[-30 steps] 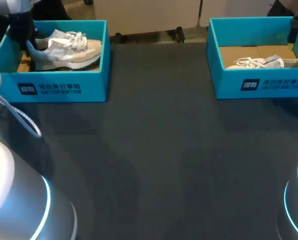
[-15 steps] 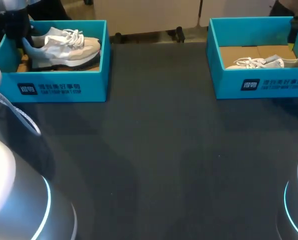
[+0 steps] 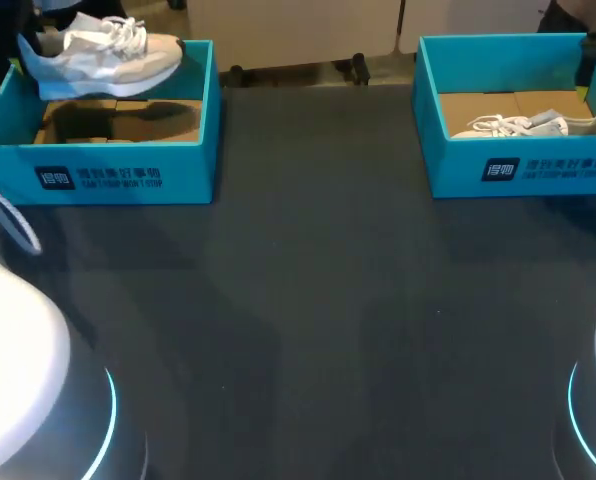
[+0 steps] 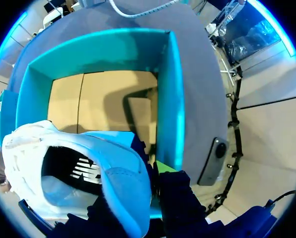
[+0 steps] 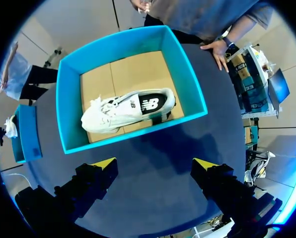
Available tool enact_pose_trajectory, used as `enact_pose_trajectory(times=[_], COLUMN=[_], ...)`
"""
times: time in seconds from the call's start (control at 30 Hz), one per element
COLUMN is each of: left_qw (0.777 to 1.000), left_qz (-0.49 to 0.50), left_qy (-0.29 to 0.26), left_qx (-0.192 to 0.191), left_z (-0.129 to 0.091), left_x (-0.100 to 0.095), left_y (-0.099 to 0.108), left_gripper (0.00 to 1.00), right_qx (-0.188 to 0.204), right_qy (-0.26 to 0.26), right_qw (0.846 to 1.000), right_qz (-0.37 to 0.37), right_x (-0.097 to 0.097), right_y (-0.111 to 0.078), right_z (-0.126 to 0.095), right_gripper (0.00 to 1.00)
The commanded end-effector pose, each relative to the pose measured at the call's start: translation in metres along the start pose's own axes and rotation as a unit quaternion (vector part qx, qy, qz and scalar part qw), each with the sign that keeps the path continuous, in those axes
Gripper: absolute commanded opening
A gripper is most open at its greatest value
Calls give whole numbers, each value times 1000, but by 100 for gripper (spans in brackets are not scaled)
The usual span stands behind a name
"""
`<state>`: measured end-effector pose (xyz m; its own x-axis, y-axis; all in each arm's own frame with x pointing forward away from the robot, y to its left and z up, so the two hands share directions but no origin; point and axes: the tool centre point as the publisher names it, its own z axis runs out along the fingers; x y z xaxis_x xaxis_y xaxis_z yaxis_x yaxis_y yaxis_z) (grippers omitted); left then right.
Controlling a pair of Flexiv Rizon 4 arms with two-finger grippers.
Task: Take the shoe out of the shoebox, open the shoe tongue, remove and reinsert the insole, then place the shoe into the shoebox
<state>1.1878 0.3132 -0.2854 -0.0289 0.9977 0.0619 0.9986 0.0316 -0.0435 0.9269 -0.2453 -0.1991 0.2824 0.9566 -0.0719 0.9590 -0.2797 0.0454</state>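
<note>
One white mesh sneaker (image 3: 98, 55) hangs just above the teal cardboard shoebox (image 3: 108, 178), pinched at the heel by the left gripper (image 4: 150, 188). So small a hold could let it swing or slip before reaching the dark worktop (image 3: 318, 300). Meanwhile the right gripper (image 5: 154, 166) gapes wide, empty.

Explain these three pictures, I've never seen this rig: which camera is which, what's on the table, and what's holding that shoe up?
These are two robot arms at a dark table. The wide picture looks down from above and behind them; each round one comes from a wrist camera. The left gripper is shut on the heel of a white shoe, holding it above the left shoebox. The right gripper is open, looking down on the right shoebox, where a second shoe sits upright.
</note>
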Motion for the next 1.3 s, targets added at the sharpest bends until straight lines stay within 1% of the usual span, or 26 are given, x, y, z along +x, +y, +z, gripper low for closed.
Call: enact_pose_trajectory(times=[0.03, 0.13, 0.6, 0.63, 0.7, 0.77, 0.8, 0.87, 0.9, 0.97, 1.03, 1.07, 1.13, 1.3], left_qw=[999, 998, 998, 998, 997, 997, 996, 996, 995, 995, 994, 994, 996, 996], left_qz=[5, 16, 16, 29, 32, 26, 14, 21, 12, 14, 14, 17, 22, 22], left_qy=[7, 4, 4, -7, -2, 4, 17, 13, 22, 19, 22, 20, 13, 13], left_qx=[-45, -63, -63, -53, -69, -67, -82, -81, -95, -96, -108, -104, -84, -84], left_z=[-53, -71, -71, -73, -79, -87, -90, -97, -101, -107, -115, -119, -128, -128], left_x=[-1, -1, -1, -2, -6, -11, -15, -20, -23, -26, -31, -34, -41, -41], left_y=[-48, -66, -66, -73, -90, -105, -113, -125, -131, -142, -157, -163, -178, -178], left_gripper=[0, 0, 0, 0, 0, 0, 0, 0, 0, 0, 0, 0, 0, 0], right_qx=[0, 0, 0, 0, 0, 0, 0, 0, 0, 0, 0, 0, 0, 0], right_qy=[0, 0, 0, 0, 0, 0, 0, 0, 0, 0, 0, 0, 0, 0], right_qw=[1000, 1000, 1000, 1000, 1000, 1000, 1000, 1000, 1000, 1000, 1000, 1000, 1000, 1000], right_qz=[0, 0, 0, 0, 0, 0, 0, 0, 0, 0, 0, 0, 0, 0], right_x=[0, 0, 0, 0, 0, 0, 0, 0, 0, 0, 0, 0, 0, 0], right_y=[0, 0, 0, 0, 0, 0, 0, 0, 0, 0, 0, 0, 0, 0], right_z=[0, 0, 0, 0, 0, 0, 0, 0, 0, 0, 0, 0, 0, 0], right_gripper=[100, 100, 100, 100, 100, 100, 100, 100, 100, 100, 100, 100, 100, 100])
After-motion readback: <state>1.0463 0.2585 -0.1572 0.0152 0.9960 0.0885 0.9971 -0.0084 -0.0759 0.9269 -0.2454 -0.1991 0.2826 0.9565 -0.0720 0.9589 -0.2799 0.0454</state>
